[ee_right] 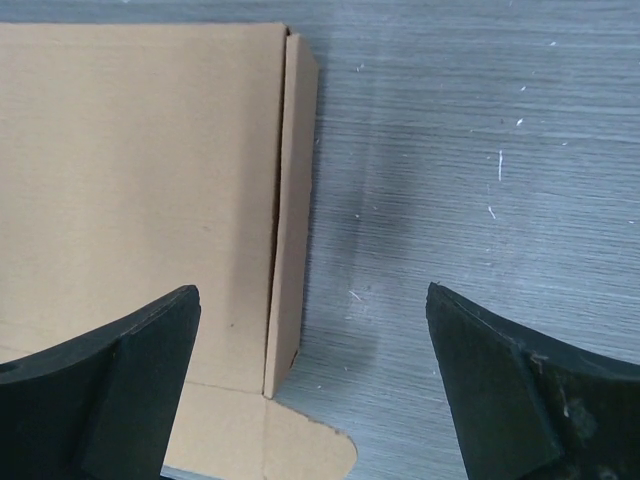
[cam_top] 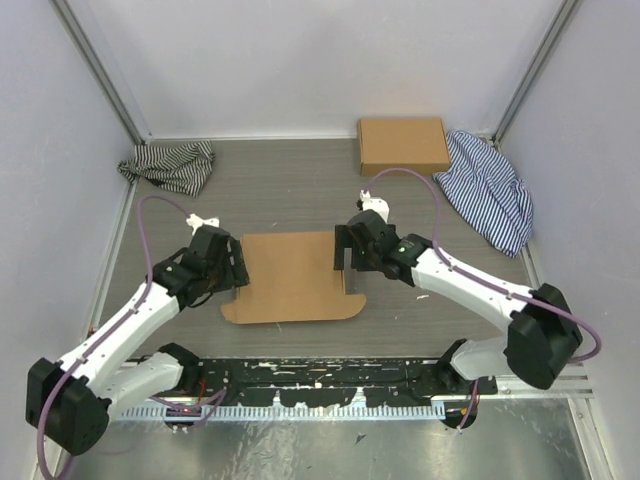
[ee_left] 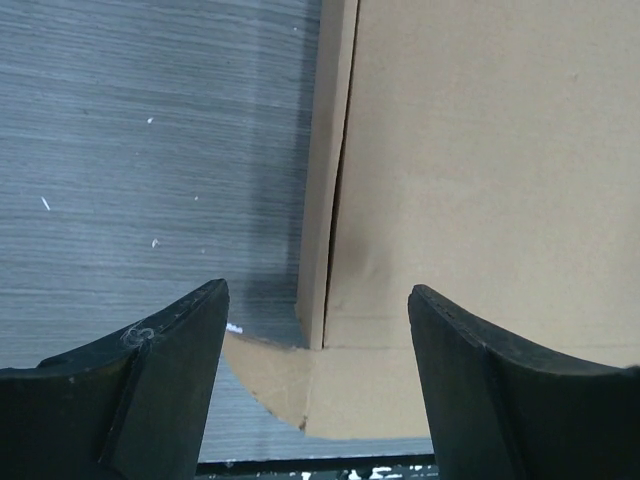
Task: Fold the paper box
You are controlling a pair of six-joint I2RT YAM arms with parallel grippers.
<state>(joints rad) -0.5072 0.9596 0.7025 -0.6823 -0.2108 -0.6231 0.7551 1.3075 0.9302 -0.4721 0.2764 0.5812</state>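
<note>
While both grippers stand wide apart and hold nothing, the paper box lies loose in the middle of the table, just above the arm bases in the top view. The left gripper hovers over the box's left edge. The right gripper hovers over its right edge.

A narrow side flap runs along the left edge and another side flap along the right. Each seems folded up along its crease, though the views do not make clear whether they stand upright or lean.

The main risk, as I judge it, is that these flaps sag back flat, since nothing pins them. A second risk is sliding. If one finger pushes a flap before the other side is braced, the light cardboard could skate across the smooth table or turn askew. A fingertip coming in low might also catch under an edge and lift the whole sheet. Faint wrinkling near the left crease suggests the board could buckle there under a hard squeeze.
</note>
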